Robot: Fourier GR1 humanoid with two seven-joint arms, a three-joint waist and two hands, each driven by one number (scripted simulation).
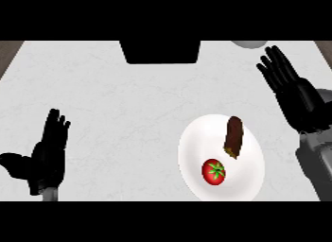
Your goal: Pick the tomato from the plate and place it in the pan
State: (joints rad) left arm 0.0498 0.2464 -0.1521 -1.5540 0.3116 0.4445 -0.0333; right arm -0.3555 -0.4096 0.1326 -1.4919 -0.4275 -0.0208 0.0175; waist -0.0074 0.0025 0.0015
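Observation:
A red tomato (pixel 214 171) with a green stem lies on the near part of a white plate (pixel 196 142), right of centre. A brown oblong food item (pixel 234 136) lies on the same plate, farther back. The black pan (pixel 160 51) shows at the top centre, cut by the upper band. My right hand (pixel 294 92) is raised at the right, fingers straight, above and right of the plate, apart from the tomato. My left hand (pixel 44 158) rests open at the lower left, fingers up.
The white marble counter (pixel 112 104) has wooden edges at the far left (pixel 1 56) and far right. A pale rounded object (pixel 249 44) peeks in at the top, right of the pan.

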